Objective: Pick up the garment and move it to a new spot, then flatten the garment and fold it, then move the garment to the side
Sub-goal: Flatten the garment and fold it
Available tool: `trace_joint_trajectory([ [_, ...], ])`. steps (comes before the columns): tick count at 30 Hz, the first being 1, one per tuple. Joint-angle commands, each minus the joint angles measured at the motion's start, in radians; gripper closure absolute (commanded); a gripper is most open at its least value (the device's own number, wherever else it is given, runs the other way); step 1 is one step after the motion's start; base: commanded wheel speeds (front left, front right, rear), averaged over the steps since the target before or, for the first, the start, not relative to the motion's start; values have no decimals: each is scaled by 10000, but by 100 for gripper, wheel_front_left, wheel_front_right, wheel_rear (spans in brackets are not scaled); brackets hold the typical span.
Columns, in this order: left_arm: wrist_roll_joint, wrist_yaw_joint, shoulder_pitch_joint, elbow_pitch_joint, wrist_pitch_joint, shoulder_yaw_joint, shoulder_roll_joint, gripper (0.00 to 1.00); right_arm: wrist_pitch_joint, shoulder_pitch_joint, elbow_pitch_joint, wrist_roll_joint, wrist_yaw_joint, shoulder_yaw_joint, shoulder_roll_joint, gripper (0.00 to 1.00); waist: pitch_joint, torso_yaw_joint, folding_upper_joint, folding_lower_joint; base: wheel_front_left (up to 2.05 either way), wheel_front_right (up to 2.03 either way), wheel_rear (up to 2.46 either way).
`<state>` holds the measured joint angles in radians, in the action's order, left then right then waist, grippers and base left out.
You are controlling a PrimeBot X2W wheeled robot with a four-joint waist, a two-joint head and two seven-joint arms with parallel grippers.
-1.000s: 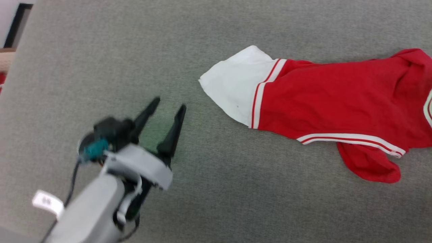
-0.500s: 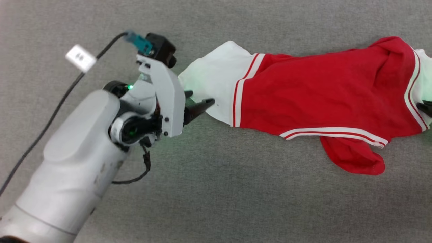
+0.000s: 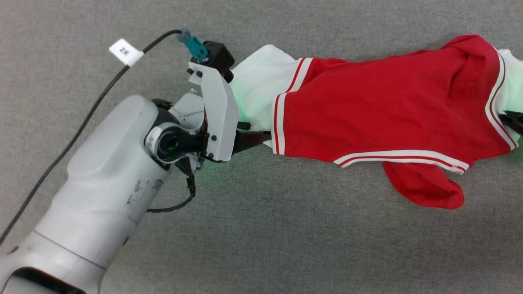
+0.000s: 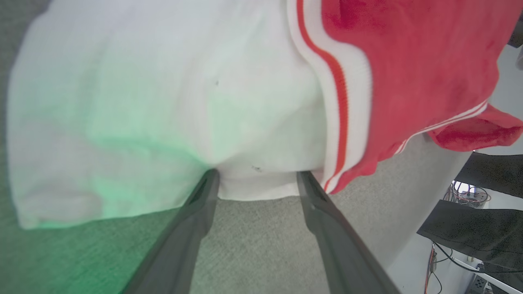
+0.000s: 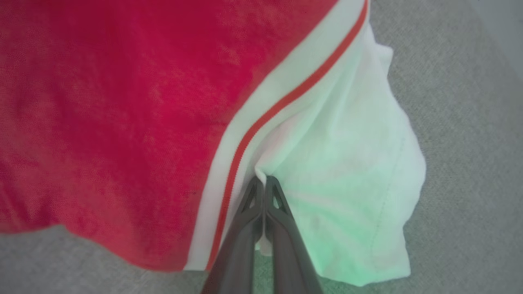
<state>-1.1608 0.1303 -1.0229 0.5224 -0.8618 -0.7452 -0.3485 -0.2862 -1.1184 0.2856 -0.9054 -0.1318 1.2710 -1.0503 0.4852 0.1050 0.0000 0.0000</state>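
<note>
Right jaws clamped tight on the white panel at one end of the garment (image 3: 388, 106), cut off at the head view's edge. Left jaws gape wide at the opposite white panel, tips hidden at its hem. One garment, two white panels, stretched long across the tabletop (image 3: 261, 228).

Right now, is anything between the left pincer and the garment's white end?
Nothing visible. The open left pincer has its fingers at the edge of the white panel of the garment, with grey surface beneath. The right pincer is shut on the opposite white end.
</note>
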Motion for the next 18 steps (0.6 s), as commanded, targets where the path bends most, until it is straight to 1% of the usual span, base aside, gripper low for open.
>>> trace_joint_trajectory([
  [1, 169, -48, 418, 456, -28, -423, 220, 30, -72, 169, 112, 26, 22, 196, 228, 100, 53, -16, 0, 0, 0, 0, 0],
  [2, 225, -42, 418, 599, -29, -547, 245, 63, -40, 153, 104, 8, 22, 196, 248, 100, 64, -28, 0, 0, 0, 0, 0],
  [3, 229, -36, 429, 711, 28, -617, 285, 100, -11, 133, 100, -10, 22, 198, 272, 100, 66, -44, 0, 0, 0, 0, 0],
  [6, -48, -25, 421, 845, 184, -601, 421, 100, 193, 29, 67, -70, 22, 186, 333, 100, -2, -112, 0, 0, 0, 0, 0],
  [10, -326, -23, 304, 701, 876, -304, 135, 100, 721, -191, 7, -236, 20, 134, 214, 100, -249, -224, 0, 0, 0, 0, 0],
  [15, -817, -12, 293, -83, 2085, 320, -364, 100, 1535, -448, -342, -605, 20, 105, -284, 100, -740, -361, 0, 0, 0, 0, 0],
  [18, -967, -12, 401, -614, 2704, 561, -622, 100, 1712, -589, -753, -569, 20, 111, -771, 100, -1005, -412, 0, 0, 0, 0, 0],
])
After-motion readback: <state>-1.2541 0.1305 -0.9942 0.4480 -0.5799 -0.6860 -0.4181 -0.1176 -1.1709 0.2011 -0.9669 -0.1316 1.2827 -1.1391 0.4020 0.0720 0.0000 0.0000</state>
